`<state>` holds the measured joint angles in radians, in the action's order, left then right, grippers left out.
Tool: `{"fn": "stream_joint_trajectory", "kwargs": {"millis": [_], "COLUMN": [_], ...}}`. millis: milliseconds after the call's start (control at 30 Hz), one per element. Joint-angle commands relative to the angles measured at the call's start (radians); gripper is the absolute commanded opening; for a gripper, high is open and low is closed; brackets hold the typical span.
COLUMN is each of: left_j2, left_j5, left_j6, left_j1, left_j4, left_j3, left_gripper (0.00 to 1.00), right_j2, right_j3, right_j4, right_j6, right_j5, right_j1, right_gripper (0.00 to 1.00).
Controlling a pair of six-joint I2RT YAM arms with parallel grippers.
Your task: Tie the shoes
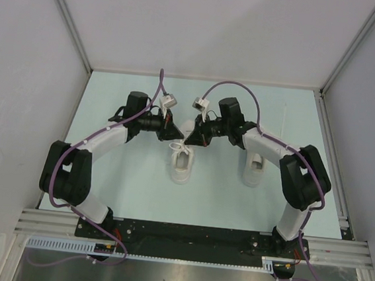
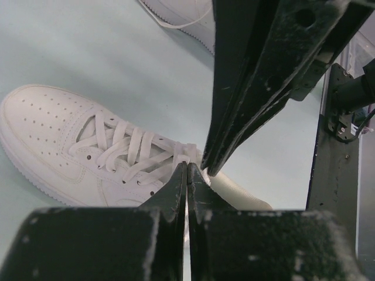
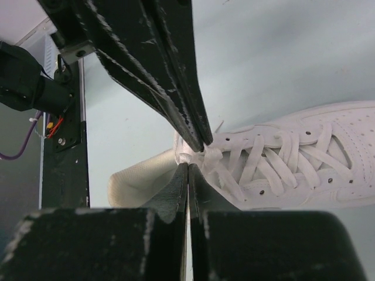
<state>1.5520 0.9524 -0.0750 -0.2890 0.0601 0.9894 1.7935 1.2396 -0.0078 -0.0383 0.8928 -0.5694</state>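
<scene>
Two white shoes stand on the pale table, one in the middle (image 1: 183, 167) and one to its right (image 1: 254, 168). Both grippers meet tip to tip over the middle shoe's tongue. My left gripper (image 1: 177, 134) (image 2: 187, 167) is shut, its tips at the top of the crossed white laces (image 2: 126, 149). Facing it, my right gripper (image 1: 193, 137) (image 3: 188, 167) is also shut, tips at the same top lacing (image 3: 214, 155). I cannot tell whether either pinches a lace. The middle shoe (image 2: 53, 146) (image 3: 304, 158) lies toe away from the collar. The other shoe (image 2: 181, 14) shows at the frame top.
Grey walls close in the table (image 1: 116, 193) on the left, back and right. A metal rail (image 1: 185, 234) carries both arm bases along the near edge. The right arm's elbow (image 1: 303, 178) hangs just right of the right shoe.
</scene>
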Motion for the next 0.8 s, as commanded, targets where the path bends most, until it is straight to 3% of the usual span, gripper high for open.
{"fn": "stream_joint_trajectory", "kwargs": {"millis": [0, 267, 767], "left_j2": [-0.041, -0.05, -0.043], "left_j5": [0.051, 0.048, 0.06], "left_j6": [0.02, 0.004, -0.043], "left_j1": [-0.006, -0.006, -0.019], "left_j4": [-0.054, -0.032, 0.017], "left_j3": [-0.004, -0.014, 0.0], "left_gripper": [0.0, 0.0, 0.0], "right_j2": [0.041, 0.063, 0.095], "right_j3": [0.024, 0.026, 0.026], "right_j4": [0.055, 0.104, 0.17], "right_j6": [0.028, 0.093, 0.19], "right_j5": [-0.02, -0.063, 0.015], "right_j1": [-0.009, 0.0, 0.011], "right_gripper": [0.0, 0.0, 0.0]}}
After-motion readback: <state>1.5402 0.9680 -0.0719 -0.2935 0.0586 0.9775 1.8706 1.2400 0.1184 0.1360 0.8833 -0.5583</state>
